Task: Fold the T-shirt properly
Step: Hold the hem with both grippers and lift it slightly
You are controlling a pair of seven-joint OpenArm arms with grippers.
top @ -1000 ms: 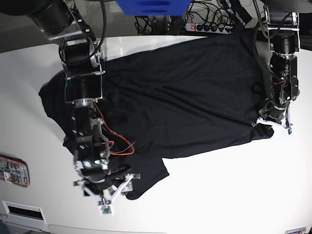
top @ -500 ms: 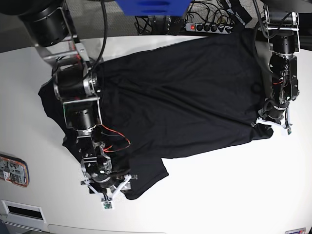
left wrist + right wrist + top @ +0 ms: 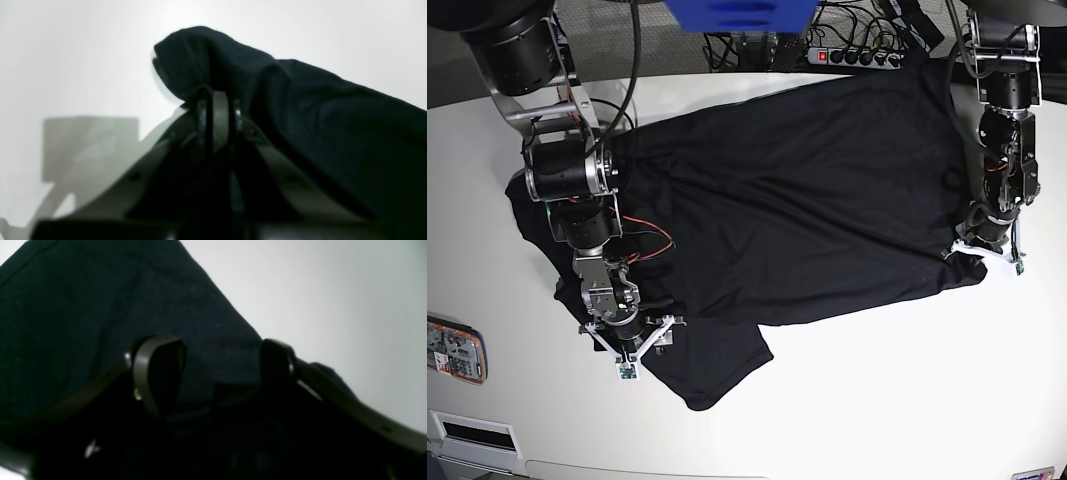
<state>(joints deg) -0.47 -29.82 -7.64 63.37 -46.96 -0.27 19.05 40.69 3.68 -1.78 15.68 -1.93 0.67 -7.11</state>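
Note:
The black T-shirt (image 3: 807, 190) lies spread over most of the white table (image 3: 897, 380), with one flap reaching toward the near edge. On the right of the base view my left gripper (image 3: 979, 247) is shut on a corner of the shirt. The left wrist view shows that fabric (image 3: 333, 126) bunched over the closed fingertips (image 3: 203, 100). On the left, my right gripper (image 3: 632, 342) is down, open, on the shirt's near-left part. In the right wrist view its two fingers (image 3: 156, 370) stand apart at the cloth (image 3: 83, 313) with fabric between them.
A power strip (image 3: 857, 55) with cables and a blue object (image 3: 737, 12) sit beyond the table's far edge. A small printed device (image 3: 455, 350) lies at the left edge, above a white box (image 3: 472, 435). Bare tabletop shows along the near right.
My right arm has swung round and lowered its open gripper to the shirt. The left arm and its grip have not moved.

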